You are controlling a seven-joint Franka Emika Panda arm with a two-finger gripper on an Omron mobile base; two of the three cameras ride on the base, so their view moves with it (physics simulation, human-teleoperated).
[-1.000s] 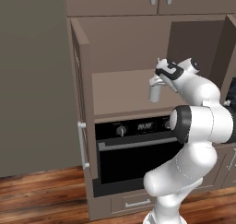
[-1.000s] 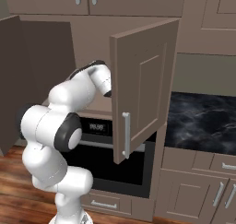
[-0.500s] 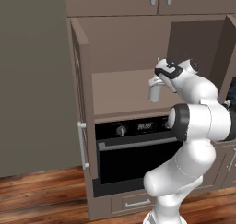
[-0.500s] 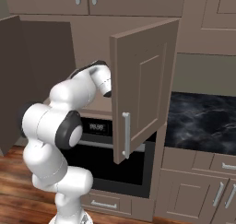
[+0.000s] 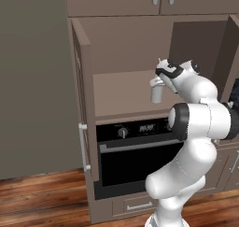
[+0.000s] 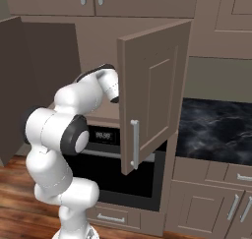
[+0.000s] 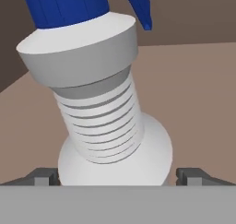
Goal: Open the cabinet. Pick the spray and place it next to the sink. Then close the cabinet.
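Cabinet [image 5: 126, 44] is standing w/ both doors swung wide: left door [image 5: 83, 95] is showing edge-on in left base view, right door [image 6: 150, 93] is sticking out toward the camera in right base view, its silver bar handle [image 6: 134, 143] running down the lower edge. Tan interior is lying bare apart from one bottle on the shelf floor. Black oven [image 5: 135, 151] is sitting directly under the cabinet opening, w/ a drawer [image 5: 140, 205] below it. Dark marbled counter [image 6: 216, 130] is lying to the right of the cabinet in right base view, lower cabinets beneath it. Wood floor [image 5: 42, 193] is running along the bottom.

White arm is rising from the base and bending its wrist into the cabinet opening. Gripper [image 5: 158, 79] is hanging right at the top of the spray [image 5: 156, 93], which is standing upright on the shelf floor, toward the right side & near the front edge. In hand view the spray [image 7: 99, 103] is looming very close: blue head up top, white collar, ribbed neck widening into the body. Fingertips [image 7: 44, 176] are sitting spread wide apart, one either side of the bottle's shoulder, w/ gaps showing — jaws are standing fully apart, not gripping anything.
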